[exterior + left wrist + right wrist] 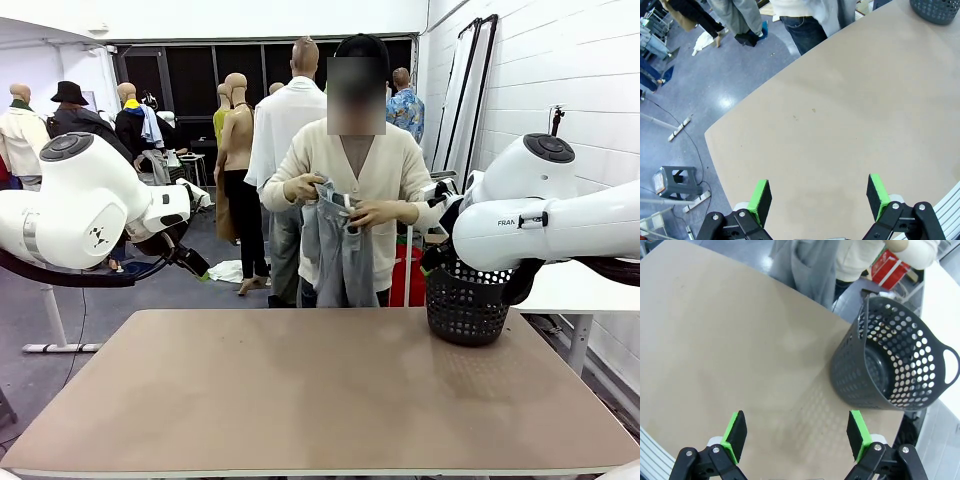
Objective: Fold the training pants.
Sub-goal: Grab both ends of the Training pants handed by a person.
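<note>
- Training pants [340, 255]: light grey jersey garment, bunched and hanging in the air just past the far edge of the table [300, 400]. No part of it touches the table.
- Holder: a person standing at the table's far side. One hand [300, 187] grips the upper bunch of cloth, and the other hand [372, 213] holds it slightly lower, against the chest.
- Left gripper [818, 181]: poised above the table's surface, pincer spread wide with the green pads well apart. Nothing lies between them, and plain tabletop shows beneath.
- Right gripper [796, 414]: poised above the table on the basket's side, pincer likewise spread wide and pinching nothing.
- Basket [890, 360]: dark perforated plastic with loop handles, standing on the table at its far corner on the robot's right. What shows of its inside looks bare.
- Arms: the left arm [80, 200] and the right arm [540, 215] are drawn back at the table's two sides, well apart from the garment.
- Progress, as a judgement: the task stands at its very start.
  - Done: the garment appears to be out of the basket and in the person's hands. No fold is made and nothing is laid out.
  - Left: bring the pants onto the table, spread them flat, lay one leg over the other, then fold them along their length.
</note>
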